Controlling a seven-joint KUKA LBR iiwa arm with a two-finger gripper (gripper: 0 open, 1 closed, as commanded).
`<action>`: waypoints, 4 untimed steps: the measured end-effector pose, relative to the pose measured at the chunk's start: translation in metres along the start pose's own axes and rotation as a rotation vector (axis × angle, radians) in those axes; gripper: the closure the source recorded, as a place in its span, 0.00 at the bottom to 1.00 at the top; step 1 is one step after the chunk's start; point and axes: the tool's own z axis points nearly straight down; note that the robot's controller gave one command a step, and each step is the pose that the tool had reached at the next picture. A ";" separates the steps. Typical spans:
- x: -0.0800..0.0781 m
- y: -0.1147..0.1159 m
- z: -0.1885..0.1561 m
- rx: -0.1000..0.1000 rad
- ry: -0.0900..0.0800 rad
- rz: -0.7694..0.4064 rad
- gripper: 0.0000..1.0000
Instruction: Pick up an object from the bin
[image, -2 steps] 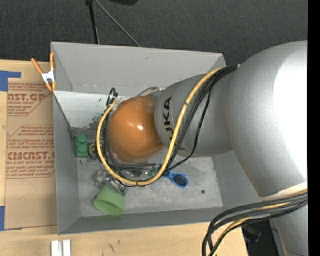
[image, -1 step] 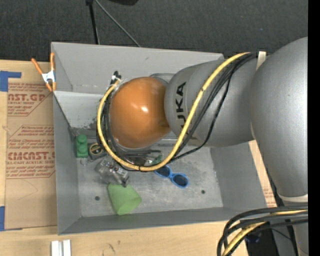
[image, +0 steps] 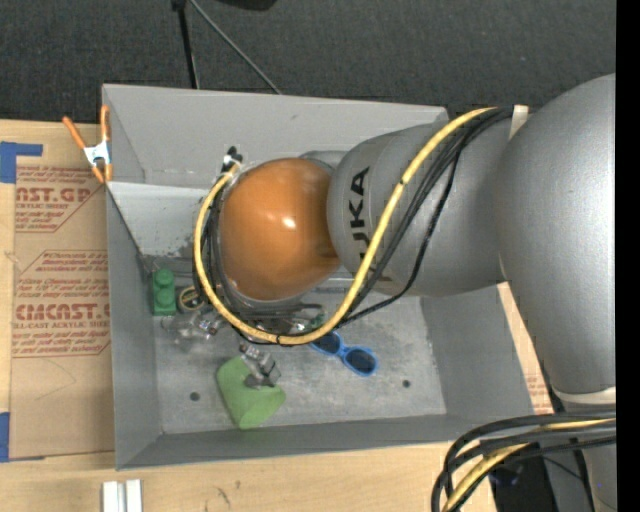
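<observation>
My gripper (image: 261, 366) pokes out from under the orange dome at the front middle of the bin. It rests right at the upper edge of a light green, soft wedge-shaped thing (image: 246, 398) lying near the front wall. Whether that thing is gripped is hidden from me. A small pair of blue toy glasses (image: 347, 353) lies just right of the gripper on the bin floor. A clear plastic piece (image: 196, 324) lies to its left.
A dark green small block-shaped toy (image: 162, 293) stands by the left wall, with a yellowish bit (image: 187, 296) beside it. The arm and its orange dome cover the middle and back of the bin.
</observation>
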 end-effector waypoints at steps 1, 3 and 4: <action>0.042 -0.020 0.054 0.018 -0.003 -0.140 0.00; 0.047 -0.015 -0.073 0.007 -0.005 -0.190 1.00; 0.048 -0.014 -0.069 0.000 0.000 -0.191 0.00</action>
